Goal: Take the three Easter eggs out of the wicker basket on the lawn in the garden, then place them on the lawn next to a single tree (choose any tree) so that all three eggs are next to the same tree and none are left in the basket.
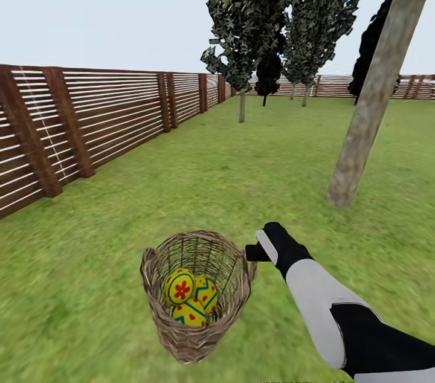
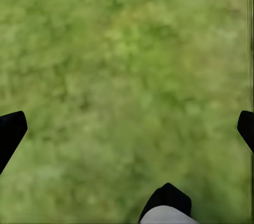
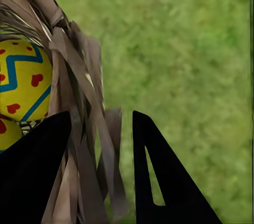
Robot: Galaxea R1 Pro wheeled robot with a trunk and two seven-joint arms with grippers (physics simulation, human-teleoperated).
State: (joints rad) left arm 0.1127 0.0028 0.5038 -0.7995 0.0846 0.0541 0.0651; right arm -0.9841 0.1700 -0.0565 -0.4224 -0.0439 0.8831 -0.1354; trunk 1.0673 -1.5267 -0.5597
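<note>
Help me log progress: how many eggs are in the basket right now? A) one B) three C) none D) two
B: the head view shows three eggs lying together inside the basket, with the right gripper at its rim.

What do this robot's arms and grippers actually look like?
The right arm is smooth, in alternating black and pale grey-white sections, ending in a black right gripper. Its fingers are flat, black, tapering wedges. The left gripper has matching black fingertips. No cables or markings show.
</note>
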